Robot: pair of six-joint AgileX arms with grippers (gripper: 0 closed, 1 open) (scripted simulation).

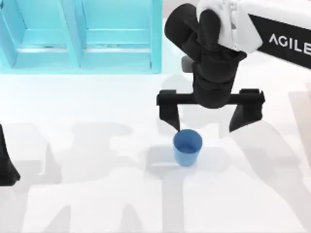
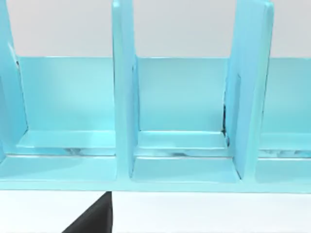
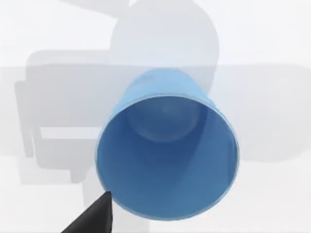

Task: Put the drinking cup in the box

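Observation:
The drinking cup [image 1: 187, 147] is a small blue cup standing upright with its mouth up, on the white table just right of the middle. My right gripper [image 1: 208, 120] hangs open and wide above the table, just behind the cup; its left finger is closest to the cup's rim, with a gap between them. In the right wrist view I look into the cup [image 3: 167, 155], with one dark fingertip [image 3: 95, 218] at its rim's edge. The box [image 1: 155, 39] is a light blue open rack with upright dividers at the back left.
My left arm [image 1: 6, 167] is parked at the table's left edge, and its wrist view faces the box's compartments [image 2: 124, 97]. White tabletop lies between the cup and the box.

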